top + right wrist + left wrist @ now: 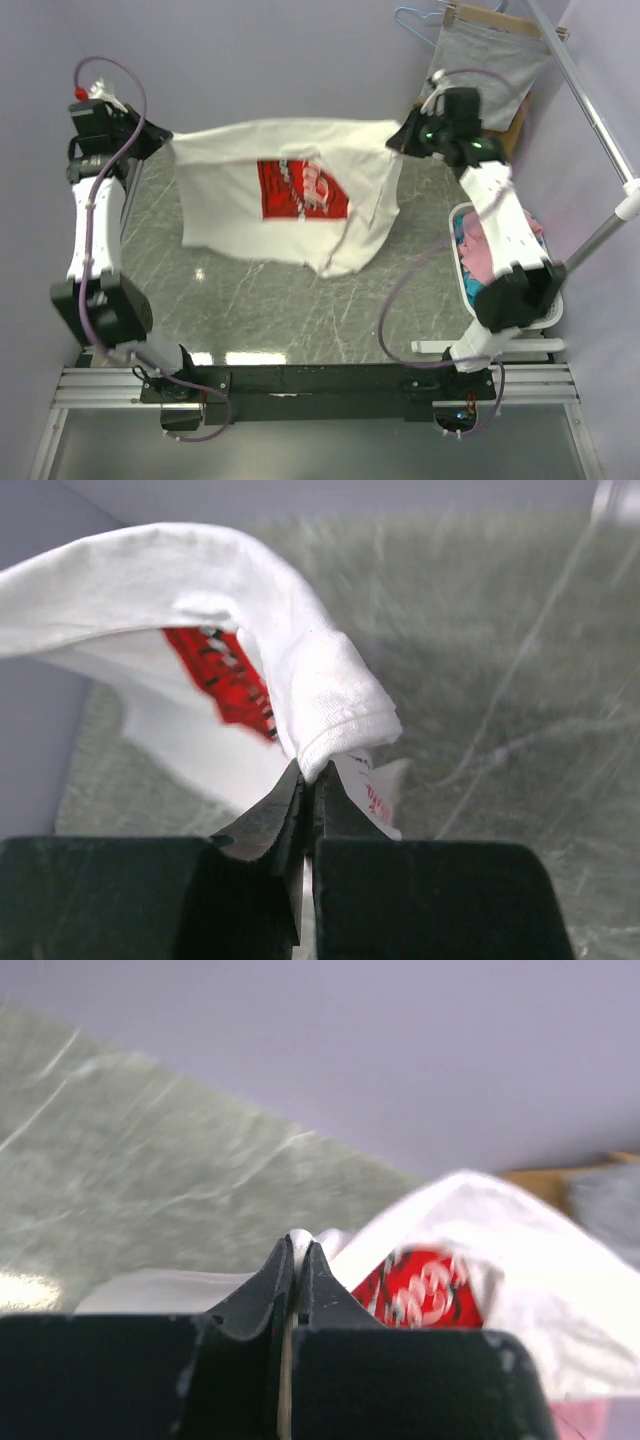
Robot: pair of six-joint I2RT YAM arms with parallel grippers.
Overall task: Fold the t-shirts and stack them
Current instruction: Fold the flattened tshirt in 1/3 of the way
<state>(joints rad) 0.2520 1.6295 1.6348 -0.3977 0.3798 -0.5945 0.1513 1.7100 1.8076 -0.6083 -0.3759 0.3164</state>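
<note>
Two jaw pairs clamp the t-shirt [225, 200] top edge: left gripper [170, 140] upper left, right gripper [398, 142] upper right. Cloth appears light, limp; hold corners.

I have the shirt [290, 195] hanging stretched between my two grippers, above the far half of the table [250, 300]. The left gripper [170, 140] pinches its far-left end and the right gripper [396, 145] its far-right end. A basket [456, 213] sits at the table's right edge, under my right arm, with clothes in it. Behind it, in the far right corner, hangs a cloth [490, 55].
</note>
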